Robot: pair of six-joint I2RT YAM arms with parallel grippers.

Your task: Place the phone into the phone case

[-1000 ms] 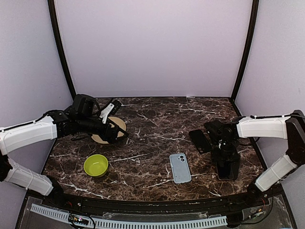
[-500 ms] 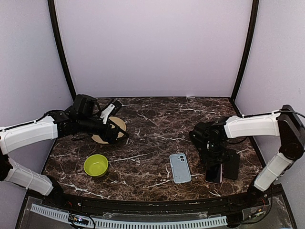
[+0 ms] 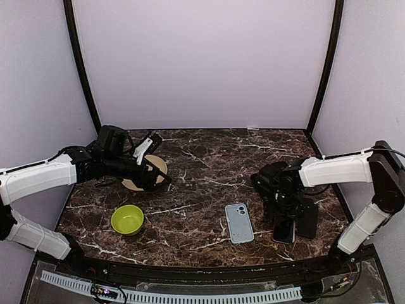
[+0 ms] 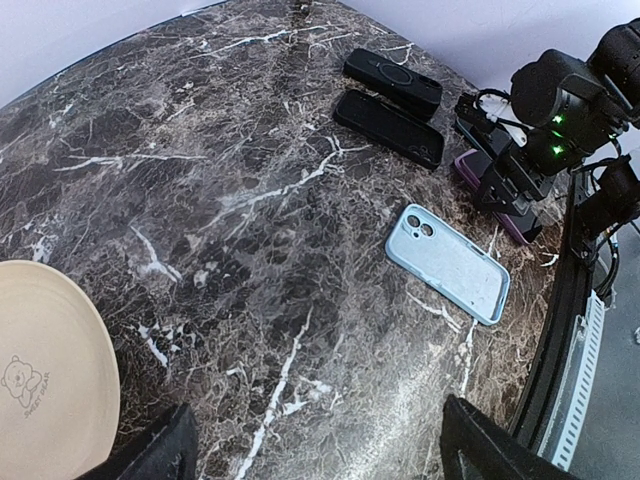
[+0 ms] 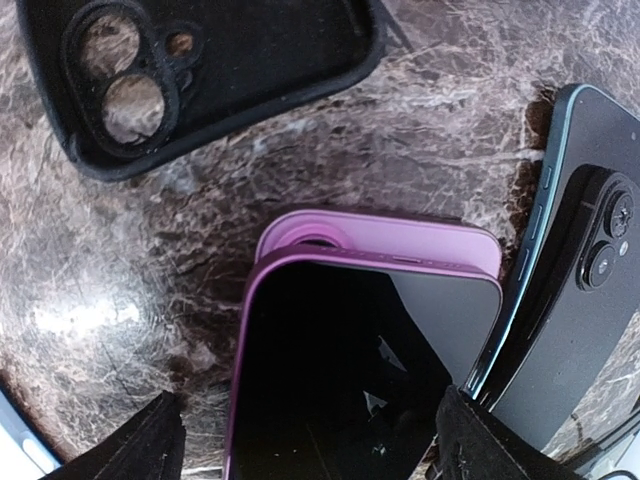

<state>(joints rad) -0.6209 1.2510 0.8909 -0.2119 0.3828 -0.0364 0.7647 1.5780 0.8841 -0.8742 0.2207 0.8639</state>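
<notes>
A purple phone (image 5: 340,380) (image 3: 284,231) lies screen up near the table's right front. Its far end overlaps a lighter purple phone case (image 5: 400,240); I cannot tell whether it is seated in it. My right gripper (image 5: 310,450) (image 3: 283,212) hangs just above the phone, open, one finger on either side of it. A light blue case (image 3: 239,223) (image 4: 447,263) lies empty at centre front. My left gripper (image 4: 320,460) (image 3: 158,178) is open and empty high over the left side of the table.
A dark phone (image 5: 570,330) (image 3: 309,221) lies face down right beside the purple one. An empty black case (image 5: 230,70) lies just beyond them. A beige plate (image 3: 130,185) (image 4: 50,370) and a green bowl (image 3: 127,219) sit on the left.
My right gripper has shifted left from over the dark phone, and its jaws have widened. The purple phone now shows flat on the table. The left arm has not moved.
</notes>
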